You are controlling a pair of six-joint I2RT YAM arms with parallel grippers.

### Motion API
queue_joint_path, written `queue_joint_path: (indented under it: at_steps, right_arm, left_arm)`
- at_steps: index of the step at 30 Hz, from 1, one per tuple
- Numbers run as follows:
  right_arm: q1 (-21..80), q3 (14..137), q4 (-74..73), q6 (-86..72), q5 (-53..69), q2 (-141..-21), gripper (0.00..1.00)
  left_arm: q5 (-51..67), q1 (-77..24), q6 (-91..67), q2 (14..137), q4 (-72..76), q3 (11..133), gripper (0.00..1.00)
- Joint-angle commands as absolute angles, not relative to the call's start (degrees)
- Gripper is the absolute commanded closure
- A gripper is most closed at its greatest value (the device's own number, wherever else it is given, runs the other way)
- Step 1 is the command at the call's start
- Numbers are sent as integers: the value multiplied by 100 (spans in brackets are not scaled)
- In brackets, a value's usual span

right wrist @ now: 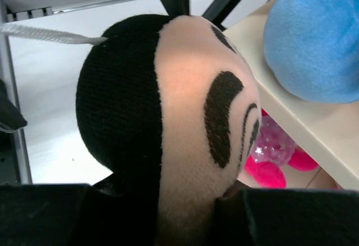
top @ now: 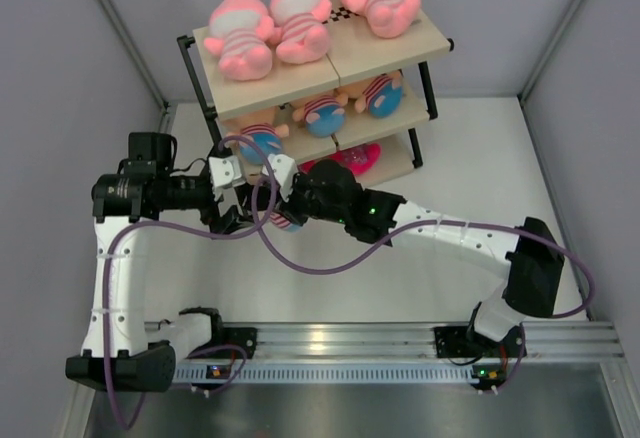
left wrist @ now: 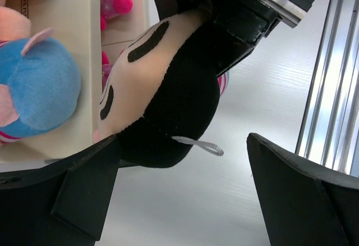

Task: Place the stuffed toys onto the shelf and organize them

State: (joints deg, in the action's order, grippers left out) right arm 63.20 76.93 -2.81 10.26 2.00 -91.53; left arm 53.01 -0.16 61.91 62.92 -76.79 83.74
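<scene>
The three-tier rack of cream boards on a black metal frame (top: 425,43) stands at the far side of the white table (top: 470,158). Three pink plush dolls with striped middles (top: 300,20) lie on its top board, and three peach-skinned boy dolls in blue bottoms (top: 322,113) lie on the middle one. The right gripper (top: 288,208) is clamped on a fourth dark-haired boy doll (right wrist: 168,117), just in front of the rack's left end. The left gripper (left wrist: 182,145) gapes wide at that doll's head, grasping nothing.

Right arm reaches across low, its tool (top: 287,208) clamped on the boy doll (right wrist: 168,117); left tool (left wrist: 185,201) gapes wide, just beside it.
</scene>
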Motion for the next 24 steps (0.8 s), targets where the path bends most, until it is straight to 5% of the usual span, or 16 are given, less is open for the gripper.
queue_joint_path:
  at_steps: [1,17,19,21,22,24]
  right_arm:
    - [6416,7919,299,1019,798,-8868,100]
    - [6653,7963,106,1723,2803,-8701,100]
    - [6645,7937,219,1601,2786,-8701,100]
    - [6653,7814,360,1495,2612,-8605,91]
    - [6636,7753,404,1407,2558,-8561,73]
    - [6557,7490,606,1284,2584,-8334,54]
  left_arm:
    - [5599,-141,6187,6284,-8508,8429,1]
    - [5431,-149,6284,6601,-8508,8226,3]
    - [5528,-149,6319,6583,-8508,8253,21]
    - [5599,-149,6372,6522,-8508,8253,81]
    - [5599,-149,6389,6504,-8508,8236,100]
    - [5651,-149,6425,6443,-8508,8200,100]
